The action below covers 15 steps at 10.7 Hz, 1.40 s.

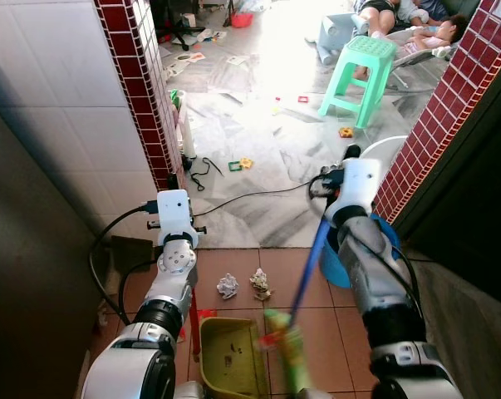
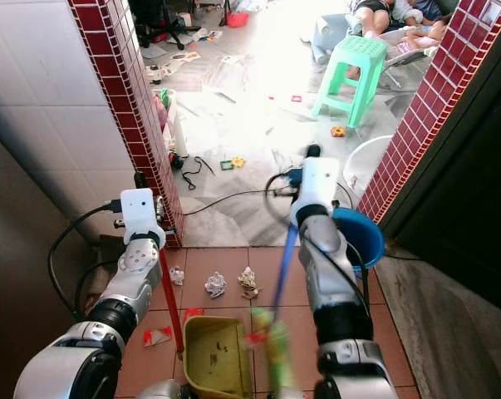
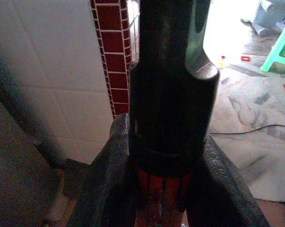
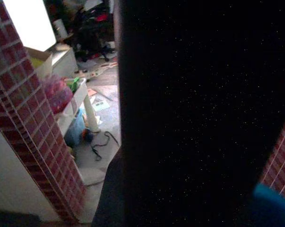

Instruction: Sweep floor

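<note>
A yellow-green dustpan (image 1: pixel 229 353) rests on the terracotta tiles in front of me. Its red handle (image 2: pixel 169 295) rises to my left gripper (image 2: pixel 154 243), which is shut on it; in the left wrist view the black fingers (image 3: pixel 109 184) clamp the red shaft under its black cap. My right gripper (image 1: pixel 325 218) is shut on the broom's blue handle (image 1: pixel 308 270). The green broom head (image 1: pixel 287 341) is blurred beside the dustpan. Two crumpled paper balls (image 1: pixel 227 286) (image 1: pixel 259 284) lie just beyond the pan, and smaller scraps (image 2: pixel 156 335) sit to its left.
A red brick pillar (image 1: pixel 142 91) stands at the left and a brick wall (image 1: pixel 437 116) at the right. A blue bucket (image 2: pixel 360 234) sits by my right arm. A black cable (image 1: pixel 250 198), small toys, a green stool (image 1: pixel 362 75) and people lying down (image 1: pixel 416 25) are beyond.
</note>
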Motion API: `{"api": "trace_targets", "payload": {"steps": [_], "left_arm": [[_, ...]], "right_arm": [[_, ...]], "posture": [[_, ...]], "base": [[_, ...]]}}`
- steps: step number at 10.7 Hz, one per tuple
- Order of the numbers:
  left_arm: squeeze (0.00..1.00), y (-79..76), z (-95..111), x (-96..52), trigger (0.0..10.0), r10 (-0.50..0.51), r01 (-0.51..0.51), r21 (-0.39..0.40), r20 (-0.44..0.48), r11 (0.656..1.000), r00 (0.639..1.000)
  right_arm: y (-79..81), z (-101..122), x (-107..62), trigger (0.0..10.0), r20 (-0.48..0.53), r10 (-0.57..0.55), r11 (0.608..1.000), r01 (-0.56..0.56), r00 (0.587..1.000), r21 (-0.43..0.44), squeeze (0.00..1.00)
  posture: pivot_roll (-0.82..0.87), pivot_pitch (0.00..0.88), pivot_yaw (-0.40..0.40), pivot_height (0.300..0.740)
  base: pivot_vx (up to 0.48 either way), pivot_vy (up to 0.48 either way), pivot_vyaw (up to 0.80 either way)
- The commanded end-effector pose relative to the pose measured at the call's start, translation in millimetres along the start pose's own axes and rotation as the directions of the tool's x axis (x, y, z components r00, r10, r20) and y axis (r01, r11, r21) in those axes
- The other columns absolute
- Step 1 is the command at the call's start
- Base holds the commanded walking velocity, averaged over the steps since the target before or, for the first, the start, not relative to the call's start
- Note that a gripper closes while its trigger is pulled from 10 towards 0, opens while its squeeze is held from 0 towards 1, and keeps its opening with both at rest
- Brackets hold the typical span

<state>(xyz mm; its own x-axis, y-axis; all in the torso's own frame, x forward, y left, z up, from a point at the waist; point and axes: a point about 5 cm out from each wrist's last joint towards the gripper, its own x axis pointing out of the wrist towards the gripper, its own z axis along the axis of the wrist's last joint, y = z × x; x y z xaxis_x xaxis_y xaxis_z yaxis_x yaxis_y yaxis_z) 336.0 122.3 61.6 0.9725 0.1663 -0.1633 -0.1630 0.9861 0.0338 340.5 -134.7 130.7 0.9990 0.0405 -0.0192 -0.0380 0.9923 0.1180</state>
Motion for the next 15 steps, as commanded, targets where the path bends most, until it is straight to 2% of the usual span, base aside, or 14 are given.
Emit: {"api": "trace_targets", "payload": {"steps": [1,2,3,4,5,6,8,9,10,11,12,13,15], "left_arm": [[0.00,-1.3,-3.0,0.0,10.0,0.000,0.001,0.008,-0.023,1.000,1.000],[0.00,-1.2,-3.3,0.4,10.0,0.000,0.000,0.007,-0.026,1.000,1.000],[0.00,-1.3,-3.6,0.8,10.0,0.000,0.000,0.007,-0.027,1.000,1.000],[0.00,-1.5,-3.7,1.0,10.0,0.000,0.001,0.007,-0.029,1.000,1.000],[0.00,-1.6,-3.5,1.3,10.0,-0.002,0.002,0.007,-0.029,1.000,1.000],[0.00,-0.9,-3.5,2.1,10.0,-0.005,0.005,0.004,-0.035,1.000,0.999],[0.00,0.7,-4.7,3.9,10.0,-0.016,0.016,0.005,-0.058,1.000,0.998],[0.00,0.0,-4.2,4.1,10.0,-0.035,0.035,-0.006,-0.057,0.999,0.998],[0.00,0.0,-4.2,4.1,10.0,-0.038,0.038,-0.009,-0.058,0.999,0.998],[0.00,1.2,-4.9,4.3,10.0,-0.040,0.039,-0.018,-0.062,0.999,0.997],[0.00,2.7,-6.8,3.7,10.0,-0.030,0.028,-0.034,-0.071,0.999,0.997],[0.00,2.6,-8.0,3.0,10.0,-0.029,0.026,-0.040,-0.073,0.999,0.997],[0.00,2.6,-11.0,0.6,10.0,-0.023,0.020,-0.049,-0.073,0.999,0.997]], "right_arm": [[6.7,10.8,3.6,10.0,0.024,0.003,0.996,-0.005,1.000,0.090,0.00],[9.3,19.3,5.4,10.0,0.042,-0.005,0.983,-0.002,0.999,0.182,0.00],[9.2,23.7,6.9,10.0,0.047,-0.008,0.978,-0.002,0.999,0.207,0.00],[10.4,34.6,8.9,10.0,0.066,0.029,0.980,-0.041,0.997,0.192,0.00],[15.1,47.4,10.4,10.0,0.102,0.102,0.985,-0.115,0.990,0.131,0.00],[24.6,70.7,12.5,10.0,0.166,0.235,0.971,-0.239,0.958,0.006,0.00],[27.3,94.7,19.8,10.0,0.194,0.335,0.939,-0.310,0.922,-0.146,0.00],[29.8,98.8,20.1,10.0,0.203,0.380,0.919,-0.345,0.902,-0.189,0.00],[30.8,98.1,19.4,10.0,0.217,0.396,0.908,-0.346,0.892,-0.234,0.00],[36.4,81.2,13.4,10.0,0.223,0.428,0.878,-0.343,0.876,-0.334,0.00],[38.2,58.8,8.6,10.0,0.187,0.417,0.865,-0.325,0.890,-0.382,0.00],[37.3,45.5,5.5,10.0,0.171,0.389,0.876,-0.306,0.905,-0.373,0.00],[39.0,23.1,-5.3,10.0,0.186,0.284,0.927,-0.220,0.940,-0.303,0.00]], "posture": [[-0.12,0.000,0.023,0.740],[-0.12,0.000,0.025,0.740],[-0.12,0.000,0.025,0.740],[-0.12,0.000,0.028,0.740],[-0.12,0.000,0.027,0.740],[-0.12,0.007,0.027,0.740],[-0.13,0.025,0.028,0.740],[-0.12,0.022,0.038,0.740],[-0.11,0.017,0.046,0.740],[-0.11,0.003,0.064,0.740],[-0.11,0.000,0.055,0.740],[-0.10,0.000,0.042,0.740],[-0.08,0.000,0.027,0.740]], "base": [[0.000,0.000,0.00],[0.000,0.000,0.00],[0.000,0.000,0.00],[0.000,0.000,0.00],[0.000,0.000,0.00],[0.000,0.000,0.00],[0.000,0.000,0.00],[0.000,0.000,0.00],[0.000,0.000,0.00],[0.000,0.000,0.00],[0.000,0.000,0.00],[0.000,0.000,0.00],[0.000,0.000,0.00]]}}
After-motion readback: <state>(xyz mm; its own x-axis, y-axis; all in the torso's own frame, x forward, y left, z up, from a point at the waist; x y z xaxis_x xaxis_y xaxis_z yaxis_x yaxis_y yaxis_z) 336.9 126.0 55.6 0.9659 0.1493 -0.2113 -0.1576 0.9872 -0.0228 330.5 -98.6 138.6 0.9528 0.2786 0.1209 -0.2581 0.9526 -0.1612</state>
